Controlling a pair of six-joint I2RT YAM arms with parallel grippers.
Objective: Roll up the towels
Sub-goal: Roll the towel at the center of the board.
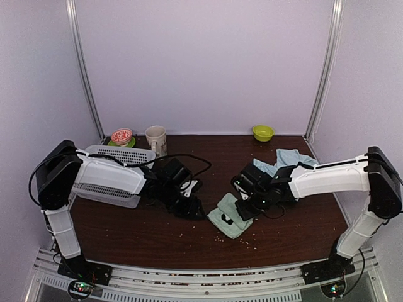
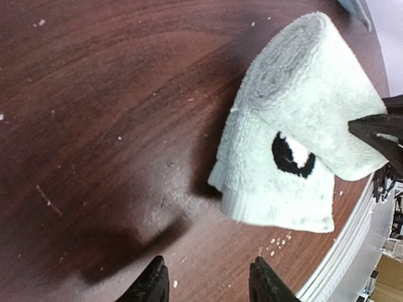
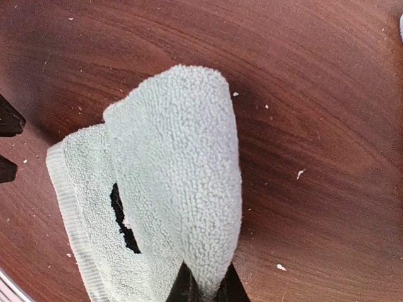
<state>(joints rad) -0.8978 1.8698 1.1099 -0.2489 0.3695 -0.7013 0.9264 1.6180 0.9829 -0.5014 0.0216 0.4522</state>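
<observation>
One mint towel (image 3: 182, 157) — half-rolled, hem (image 3: 69, 207) loose.

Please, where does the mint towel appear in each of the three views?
Top external: the mint towel is below centre, between the two arms.
Left wrist: the towel is at upper right, partly rolled.
Right wrist: the towel runs from centre to bottom left.
Shared landmark: its black patch.
</observation>
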